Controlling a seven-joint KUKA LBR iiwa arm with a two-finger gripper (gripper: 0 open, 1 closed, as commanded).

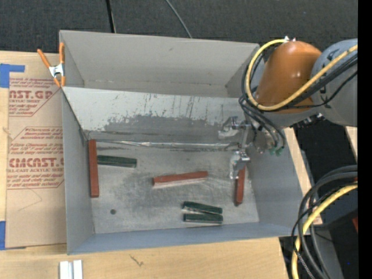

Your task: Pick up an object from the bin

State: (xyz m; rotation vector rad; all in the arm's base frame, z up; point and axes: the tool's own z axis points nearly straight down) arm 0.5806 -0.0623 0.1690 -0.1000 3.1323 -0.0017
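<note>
In the camera view we find the gripper (238, 168) down near the floor of the bin (157, 63), at about 3 o'clock from the floor's middle. It hangs under the orange cover (288, 74) and the looped cables (250, 83) of the wrist. Its tip meets the upper end of the right red bar (239, 192), a short stick lying roughly along the 12-to-6 line, close beside the right wall. We cannot tell whether the gripper is open or closed, nor whether it touches that bar or only hangs over it.

Around it the floor is thinly strewn. At 9 o'clock from the gripper, near but apart, lies the middle red bar (180, 179), longer and almost level. At 7 o'clock from the gripper a green pair (202, 208) of dark bars lies side by side by the front wall; we cannot tell whether the two touch. Well apart, at 9 o'clock of the floor, the left red bar (93, 168) runs along the left wall. A single green bar (116, 162) lies just beside it, pointing toward 3 o'clock.

The gripper's metal covers the top end of the right red bar, so we cannot make out where it stops. The cover and cables hide the bin's corner at 2 o'clock.
</note>
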